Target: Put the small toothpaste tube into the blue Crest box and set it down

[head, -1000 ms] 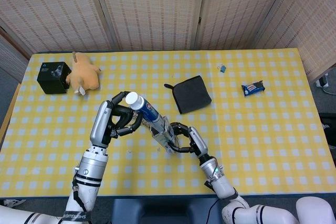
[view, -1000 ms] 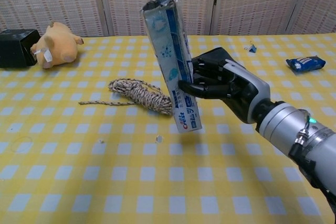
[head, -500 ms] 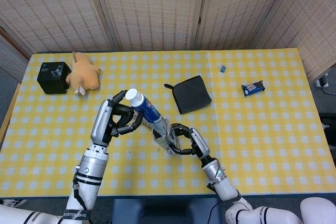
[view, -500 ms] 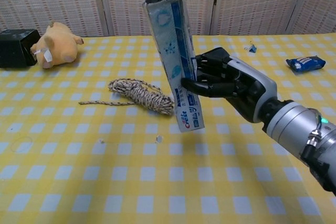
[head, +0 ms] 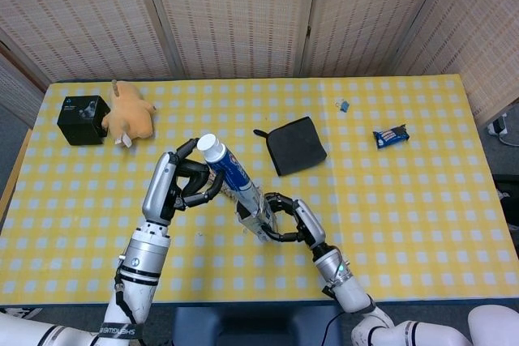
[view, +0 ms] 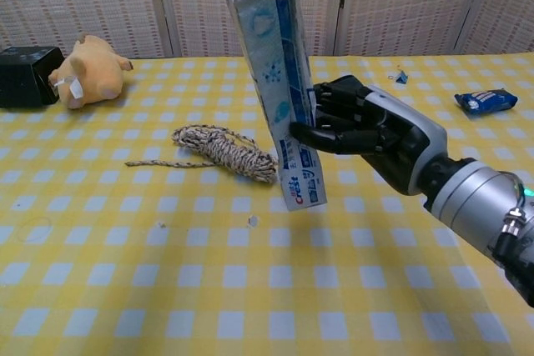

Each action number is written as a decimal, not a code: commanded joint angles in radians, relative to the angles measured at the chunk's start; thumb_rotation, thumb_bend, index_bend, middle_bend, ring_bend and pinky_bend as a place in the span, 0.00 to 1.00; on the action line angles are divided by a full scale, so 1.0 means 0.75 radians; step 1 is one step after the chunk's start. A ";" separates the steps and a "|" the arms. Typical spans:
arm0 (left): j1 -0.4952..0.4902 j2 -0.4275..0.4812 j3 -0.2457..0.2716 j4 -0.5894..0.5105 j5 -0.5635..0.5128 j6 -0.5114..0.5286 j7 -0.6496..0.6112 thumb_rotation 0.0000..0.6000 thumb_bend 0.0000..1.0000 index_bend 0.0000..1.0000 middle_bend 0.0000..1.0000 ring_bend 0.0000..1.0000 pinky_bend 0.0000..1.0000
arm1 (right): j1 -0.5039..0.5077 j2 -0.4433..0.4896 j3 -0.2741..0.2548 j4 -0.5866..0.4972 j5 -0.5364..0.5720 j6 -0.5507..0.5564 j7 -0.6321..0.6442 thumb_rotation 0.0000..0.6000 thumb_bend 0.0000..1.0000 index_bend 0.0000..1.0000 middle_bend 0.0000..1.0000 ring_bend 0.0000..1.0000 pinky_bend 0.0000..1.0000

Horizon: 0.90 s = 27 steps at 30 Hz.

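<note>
Your right hand [view: 367,132] has its fingers wrapped around the middle of the blue Crest box [view: 279,93], holding it nearly upright above the counter [view: 108,248] with its open mouth at 12 o'clock. Your left hand [head: 180,182] pinches the toothpaste tube [head: 227,169] near its capped end, and the tube's tail sits just inside that mouth, at about 11 o'clock from your right hand. Most of the tube is not yet in the box. The likely trouble is the tail catching on the box's rim or flap: the tube leans while the box stands straighter, so pushing down could buckle the cardboard or twist the box out of your right-hand grip. A pile of rope [view: 225,149] lies just beyond the box's lower end, so mind it when setting the box down.
</note>
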 commanded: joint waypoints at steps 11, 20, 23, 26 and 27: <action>0.002 0.006 0.007 0.005 -0.008 -0.009 -0.014 1.00 0.79 0.90 1.00 1.00 1.00 | 0.002 0.019 -0.015 -0.017 -0.016 0.002 0.045 1.00 0.35 0.56 0.32 0.38 0.45; 0.014 0.041 -0.004 0.017 -0.024 -0.056 -0.061 1.00 0.79 0.90 1.00 1.00 1.00 | 0.007 0.044 -0.029 -0.028 -0.035 -0.001 0.095 1.00 0.35 0.56 0.32 0.38 0.45; 0.016 0.051 -0.008 0.029 -0.021 -0.072 -0.079 1.00 0.79 0.90 1.00 1.00 1.00 | 0.010 0.050 -0.035 -0.027 -0.042 -0.004 0.103 1.00 0.35 0.56 0.31 0.38 0.45; 0.020 0.061 -0.010 0.043 -0.020 -0.085 -0.098 1.00 0.79 0.90 1.00 1.00 1.00 | 0.011 0.052 -0.038 -0.023 -0.046 -0.001 0.114 1.00 0.35 0.56 0.31 0.38 0.45; 0.022 0.063 -0.008 0.049 -0.021 -0.089 -0.105 1.00 0.79 0.90 1.00 1.00 1.00 | 0.011 0.052 -0.037 -0.023 -0.046 0.000 0.119 1.00 0.35 0.56 0.31 0.38 0.45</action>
